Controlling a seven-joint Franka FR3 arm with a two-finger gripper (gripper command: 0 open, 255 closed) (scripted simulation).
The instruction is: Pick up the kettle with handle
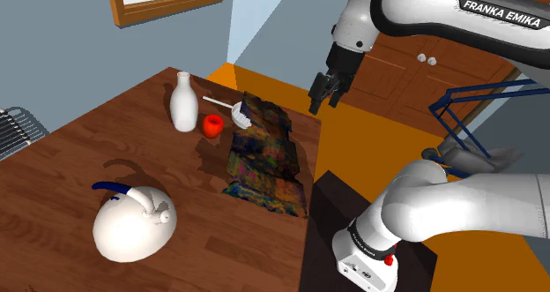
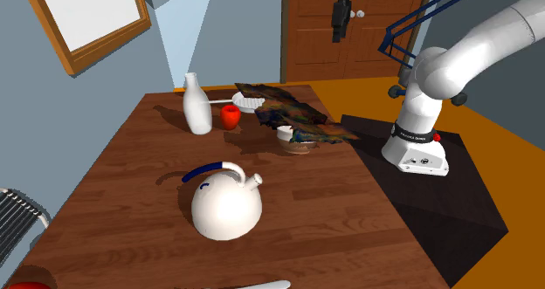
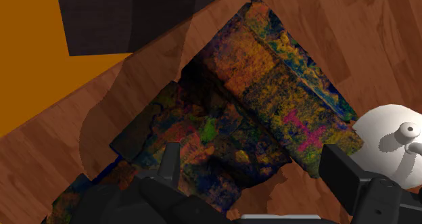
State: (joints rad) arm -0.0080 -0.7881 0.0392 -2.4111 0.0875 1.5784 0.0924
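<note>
Tool [image 1: 324,94] hangs in the air off the bench, fingers [image 3: 171,165] standing apart with nothing clasped. Wrist view looks down past them onto a dark multicoloured patterned sheet [image 3: 250,107] lying on the brown wooden bench [image 1: 53,184]. A white round item [image 3: 379,131] sits at the sheet's edge, beside one finger.

Kettle [image 1: 134,224] is white with a blue handle arched over its top. It stands upright on the bench at the shoulder view's lower left, well apart from the tool. Its short spout points toward the shoulder view's right. In the second exterior view the kettle [image 2: 225,207] sits mid-bench, nearer the camera than the bottle and the sheet.

A white bottle [image 1: 183,103] stands upright at the far part of the bench, with a small red object [image 1: 211,125] just beside it, between the bottle and the sheet.

The white arm's base sits on a dark stand [image 2: 454,209] by the bench's side, over an orange floor [image 1: 370,131]. A brown wooden door [image 2: 314,34] is behind. A wood-framed white panel [image 2: 87,17] hangs on the blue-grey wall.
</note>
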